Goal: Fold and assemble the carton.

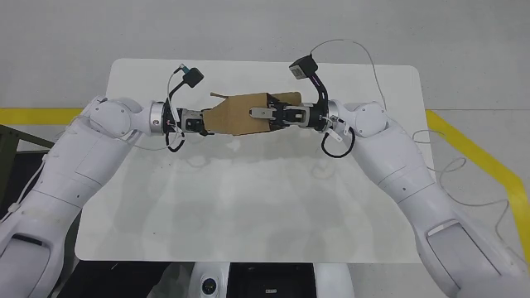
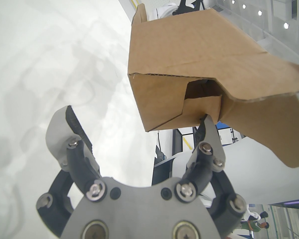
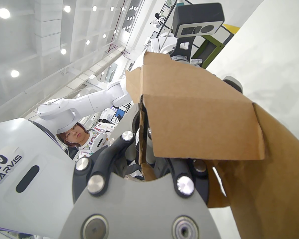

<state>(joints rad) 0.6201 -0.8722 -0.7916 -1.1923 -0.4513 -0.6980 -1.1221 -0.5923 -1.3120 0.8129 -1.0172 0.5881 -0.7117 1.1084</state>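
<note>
Brown corrugated cardboard carton [image 1: 236, 116] [image 2: 189, 63] [image 3: 194, 115] is partly formed, flaps loose, and sits between the two grippers above the far middle of the white rounded-corner table [image 1: 248, 207].

Left gripper [image 1: 201, 122] [image 2: 137, 115] is at the carton's left end with its fingers spread wide. One fingertip [image 2: 207, 123] touches the edge of a lower flap, the other is off the cardboard.

Right gripper [image 1: 263, 112] [image 3: 159, 160] is at the right end, one finger lying over the top panel. It looks clamped on a carton wall, though cardboard hides most of the fingers in the wrist view.
</note>
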